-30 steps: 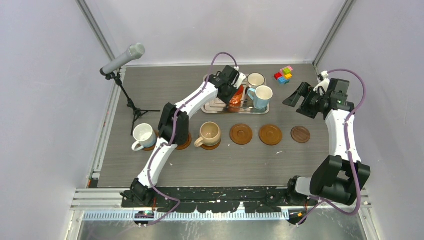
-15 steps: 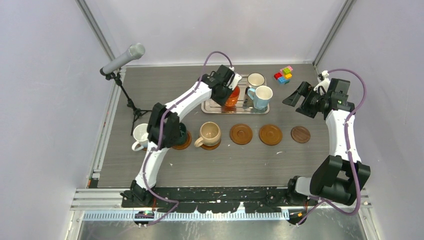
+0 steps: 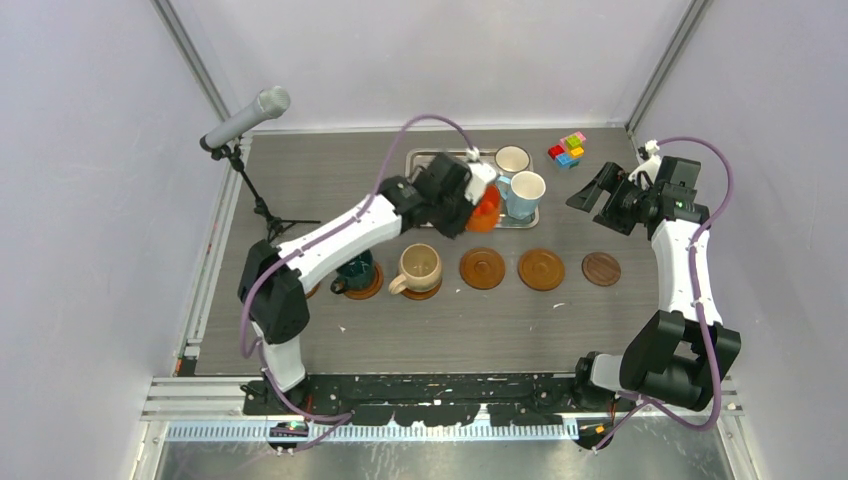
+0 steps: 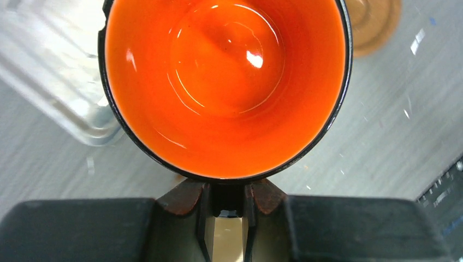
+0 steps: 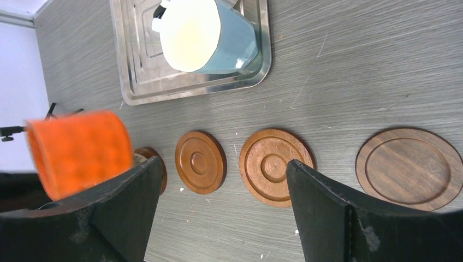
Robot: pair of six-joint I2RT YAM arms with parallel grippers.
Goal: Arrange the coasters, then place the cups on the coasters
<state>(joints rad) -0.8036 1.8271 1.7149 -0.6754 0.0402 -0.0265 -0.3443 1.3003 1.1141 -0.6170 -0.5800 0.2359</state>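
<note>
My left gripper (image 3: pixel 472 200) is shut on the handle of the orange cup (image 3: pixel 486 212) and holds it in the air over the silver tray's front edge. From the left wrist, the orange cup (image 4: pixel 226 82) fills the view, its handle pinched in my left gripper (image 4: pixel 227 188). A light blue cup (image 3: pixel 524 193) and a whitish cup (image 3: pixel 512 160) stand on the tray (image 3: pixel 425 156). The beige cup (image 3: pixel 418 268) and dark green cup (image 3: pixel 355 270) sit on coasters. Three coasters lie bare: two brown (image 3: pixel 482 268), (image 3: pixel 541 269), one darker (image 3: pixel 601 268). My right gripper (image 3: pixel 608 193) hangs open at the right, empty (image 5: pixel 224 207).
A microphone on a tripod (image 3: pixel 245 118) stands at the back left. Small coloured blocks (image 3: pixel 567 150) lie at the back right. My left arm crosses over the left end of the coaster row and hides what is there.
My left gripper closed on the orange cup's handle, lifted it off the tray and carried it forward. The left elbow swung left. The right arm stayed still.
</note>
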